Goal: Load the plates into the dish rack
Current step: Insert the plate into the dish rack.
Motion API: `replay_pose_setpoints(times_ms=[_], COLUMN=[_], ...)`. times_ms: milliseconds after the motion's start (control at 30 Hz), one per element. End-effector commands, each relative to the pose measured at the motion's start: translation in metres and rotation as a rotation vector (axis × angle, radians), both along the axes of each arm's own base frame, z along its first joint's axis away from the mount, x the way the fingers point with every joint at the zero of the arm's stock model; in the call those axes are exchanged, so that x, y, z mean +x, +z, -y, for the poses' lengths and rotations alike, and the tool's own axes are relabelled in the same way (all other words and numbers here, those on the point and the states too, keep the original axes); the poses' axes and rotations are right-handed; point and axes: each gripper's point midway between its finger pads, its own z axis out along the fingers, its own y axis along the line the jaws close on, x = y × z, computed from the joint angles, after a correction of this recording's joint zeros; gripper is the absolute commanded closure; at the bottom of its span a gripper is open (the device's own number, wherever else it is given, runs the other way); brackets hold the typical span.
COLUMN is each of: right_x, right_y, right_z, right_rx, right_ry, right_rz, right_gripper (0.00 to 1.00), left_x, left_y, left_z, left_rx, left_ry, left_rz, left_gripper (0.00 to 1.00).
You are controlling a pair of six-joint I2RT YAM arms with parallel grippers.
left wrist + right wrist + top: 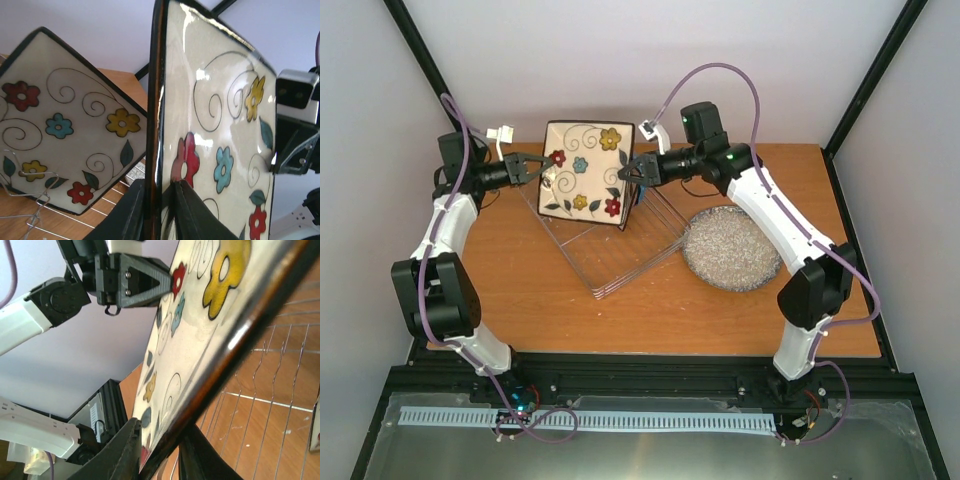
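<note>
Pinching close in front of the left wrist lens, dark fingers [192, 215] of the left gripper [159, 192] are clamping the black rim of a square cream plate [220, 125] painted with coloured flowers; the right gripper [159, 452] is at the opposite rim with its jaws still part open, so only the left jaws are closed onto the plate's thickness, and the two arms are not yet sharing its weight. From above, this plate is hanging tilted over the far end of the dish rack [610, 262]; as far as I can judge, it is not yet sitting between the tines.

A second flowered plate [55, 135] is showing in the left wrist view, leaning beside the held one with thin wire in front of it; it is seemingly standing in the rack already, though its foot is hidden. The round grey speckled plate [732, 247] is lying flat on the table [520, 300] just right of the rack; a blue edge, likely of another plate, is showing behind the held plate's right side in the top view. So the job is looking partly done: one plate probably racked, one being placed, at least one waiting.

The table is showing as warm orange-brown wood; pale walls [650, 60] are closing it in on three sides; black frame struts [420, 55] are running up the corners, and a black rail [650, 375] is crossing the near edge by the arm bases.
</note>
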Motion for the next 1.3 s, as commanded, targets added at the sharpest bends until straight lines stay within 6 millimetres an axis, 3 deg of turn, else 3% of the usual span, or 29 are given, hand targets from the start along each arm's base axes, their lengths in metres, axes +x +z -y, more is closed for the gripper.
replay_pose_setpoints(times_ms=[0,267,467,633,933,1267], right_x=[-0.056,-0.028,-0.008,0.003,0.01,0.007], right_y=[0.012,0.0,-0.006,-0.001,0.013,0.016], right_z=[-0.038,-0.046,-0.048,-0.049,-0.051,-0.056], right_rx=[0.092,0.063,0.039,0.055,0.097,0.134], right_ry=[0.247,0.139,0.044,-0.004,-0.03,-0.003], right_rz=[-0.014,-0.018,-0.003,0.01,0.036,0.005], right_gripper=[0.8,0.85,0.85,0.83,0.79,0.78], left_x=[-0.005,-0.024,-0.04,-0.047,-0.056,-0.051], left_y=[0.041,0.062,0.064,0.052,0.037,0.039], left_z=[0.015,0.018,0.026,0.033,0.035,0.039], left_rx=[0.004,0.0,0.009,-0.001,-0.028,-0.065], left_ry=[0.005,0.06,0.124,0.162,0.194,0.189], left_rz=[0.099,0.123,0.114,0.076,0.039,0.048], left_gripper=[0.99,0.99,0.99,0.99,0.99,0.99])
